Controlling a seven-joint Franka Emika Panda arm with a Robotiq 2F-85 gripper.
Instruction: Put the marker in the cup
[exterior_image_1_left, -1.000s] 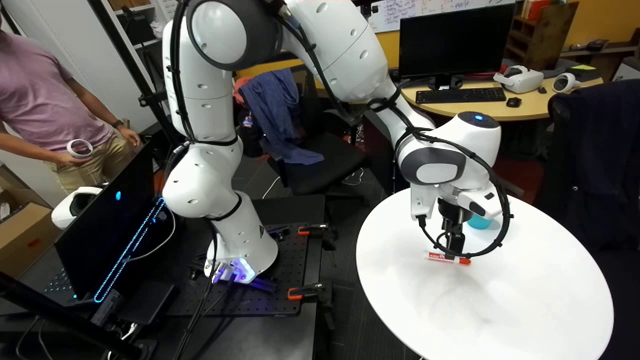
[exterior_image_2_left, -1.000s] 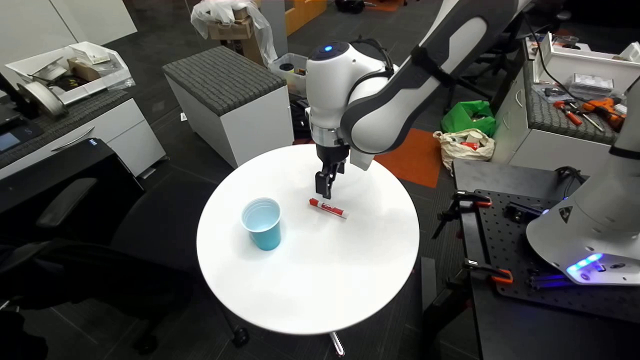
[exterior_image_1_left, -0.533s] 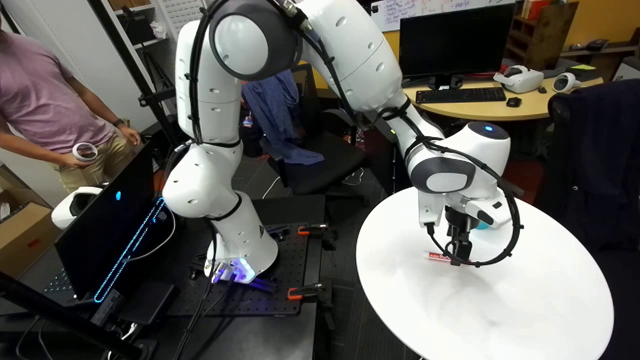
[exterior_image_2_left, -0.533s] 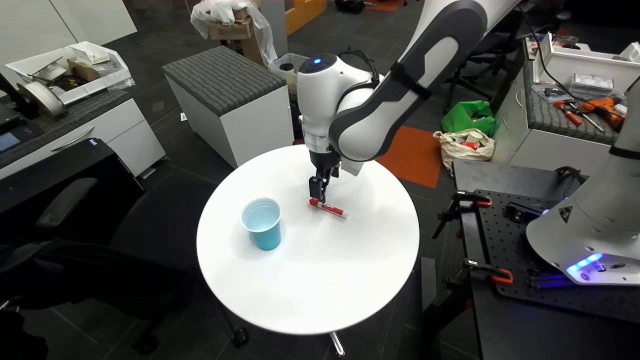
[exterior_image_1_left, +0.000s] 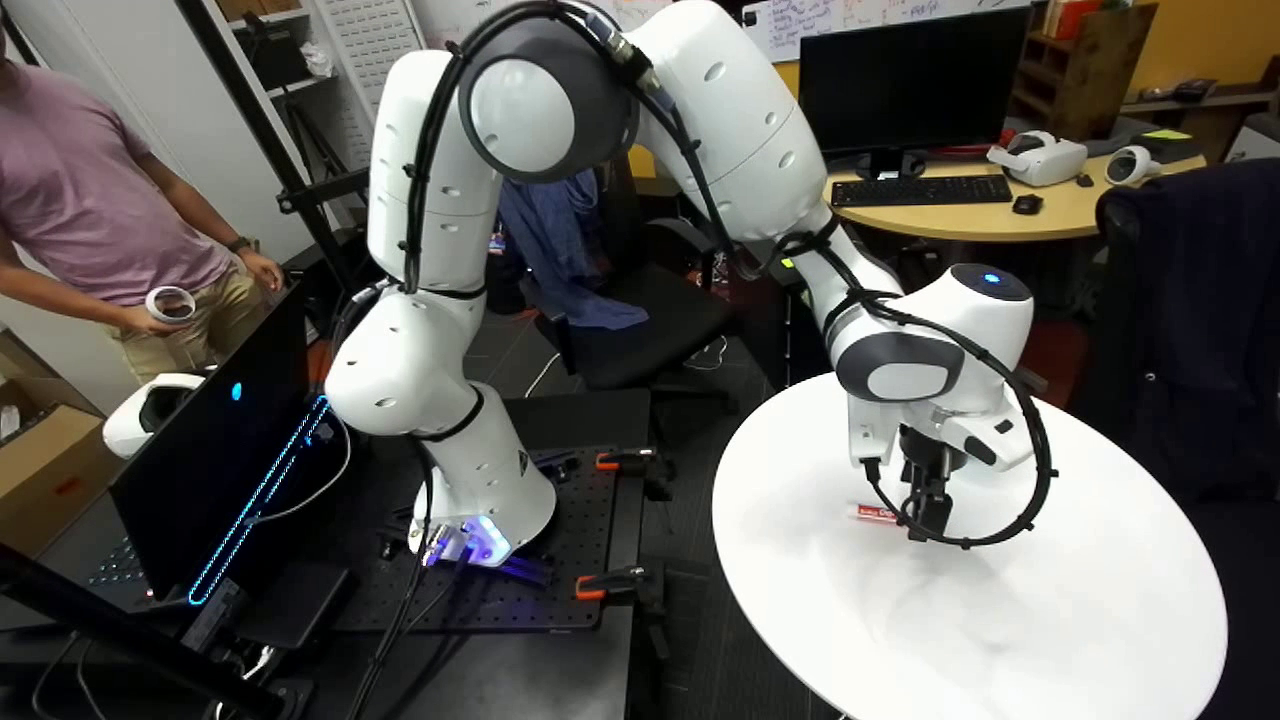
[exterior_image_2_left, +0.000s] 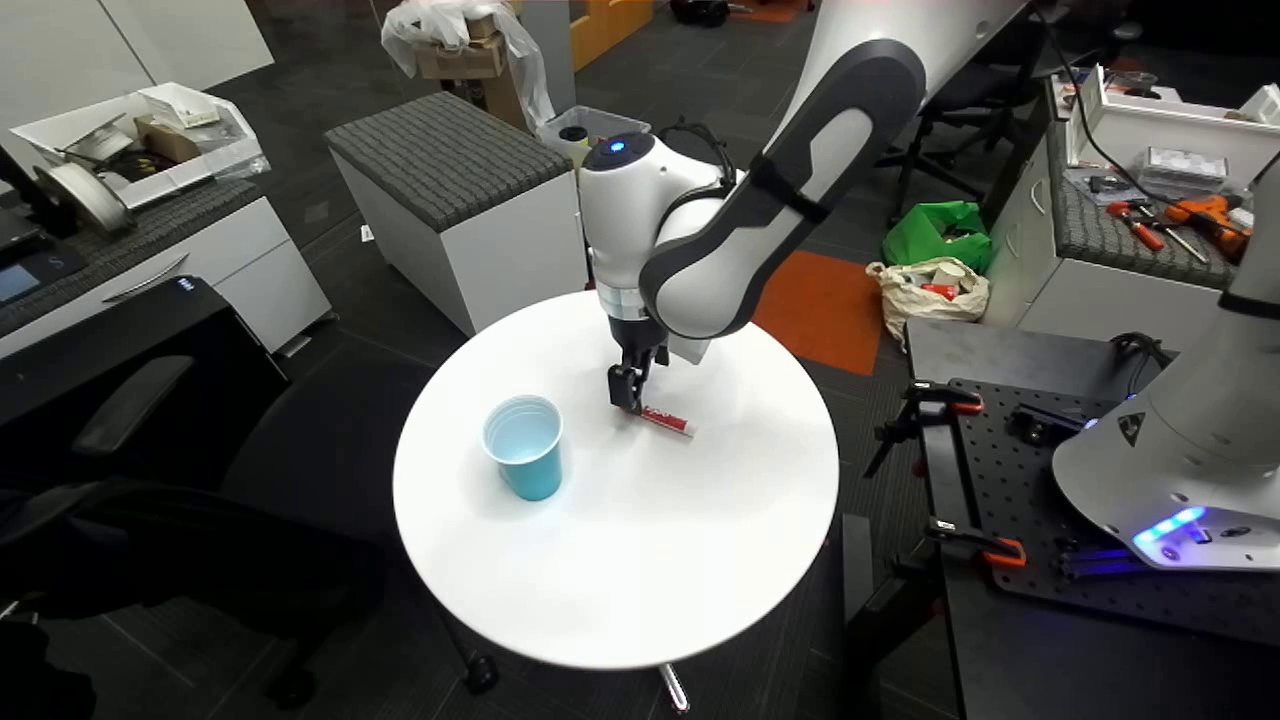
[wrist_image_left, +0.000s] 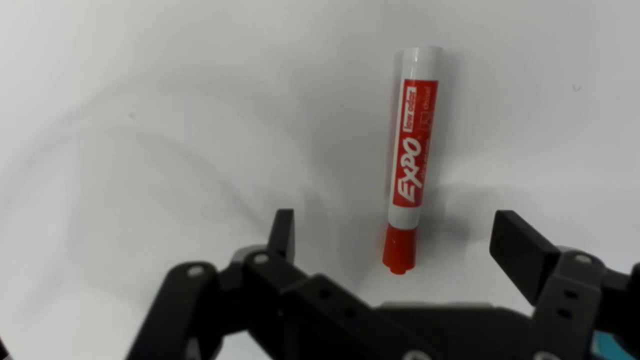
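Observation:
The red and white marker lies flat on the white round table in the wrist view, its red cap toward me. It also shows in both exterior views, with its cap end hidden by the gripper. My gripper is open and empty, low over the cap end, with one finger on each side of the cap and apart from it. The light-blue cup stands upright on the table in an exterior view. Only a sliver of the cup shows at the wrist view's lower right corner.
The white round table carries the marker and cup. A dark chair stands beside the table. The robot base is on a black table with orange clamps. A person stands behind a laptop.
The arm has moved down and along the marker toward its cap end and nearer the cup. The marker and cup have not moved.

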